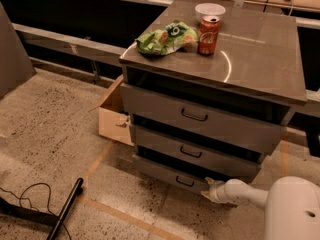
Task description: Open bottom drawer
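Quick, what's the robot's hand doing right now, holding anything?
Hand: low beside the bottom drawer; open, closed or gripping cannot be told.

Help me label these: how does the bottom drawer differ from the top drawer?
The bottom drawer has the slimmest front; the top drawer has the tallest. The bottom drawer sits by the floor with the gripper at its right end; the top drawer sits just under the cabinet top. Both are grey with a small dark handle.
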`<state>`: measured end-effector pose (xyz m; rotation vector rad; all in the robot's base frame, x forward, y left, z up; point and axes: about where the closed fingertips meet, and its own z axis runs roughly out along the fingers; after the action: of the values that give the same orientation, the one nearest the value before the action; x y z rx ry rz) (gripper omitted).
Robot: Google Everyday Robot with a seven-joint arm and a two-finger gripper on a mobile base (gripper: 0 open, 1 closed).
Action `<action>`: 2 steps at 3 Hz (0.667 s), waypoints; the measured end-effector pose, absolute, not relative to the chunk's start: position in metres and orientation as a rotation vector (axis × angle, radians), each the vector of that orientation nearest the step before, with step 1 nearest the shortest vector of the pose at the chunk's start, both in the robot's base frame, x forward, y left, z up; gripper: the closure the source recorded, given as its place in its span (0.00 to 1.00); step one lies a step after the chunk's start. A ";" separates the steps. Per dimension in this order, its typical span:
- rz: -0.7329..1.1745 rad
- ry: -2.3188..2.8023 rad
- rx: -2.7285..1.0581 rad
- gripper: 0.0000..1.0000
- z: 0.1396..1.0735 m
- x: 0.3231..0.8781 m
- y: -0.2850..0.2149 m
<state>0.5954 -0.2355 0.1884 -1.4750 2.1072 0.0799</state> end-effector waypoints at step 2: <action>0.090 2.113 -1.472 0.93 0.190 0.593 -0.235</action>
<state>0.5927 -0.2352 0.1903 -1.4725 2.1130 0.0902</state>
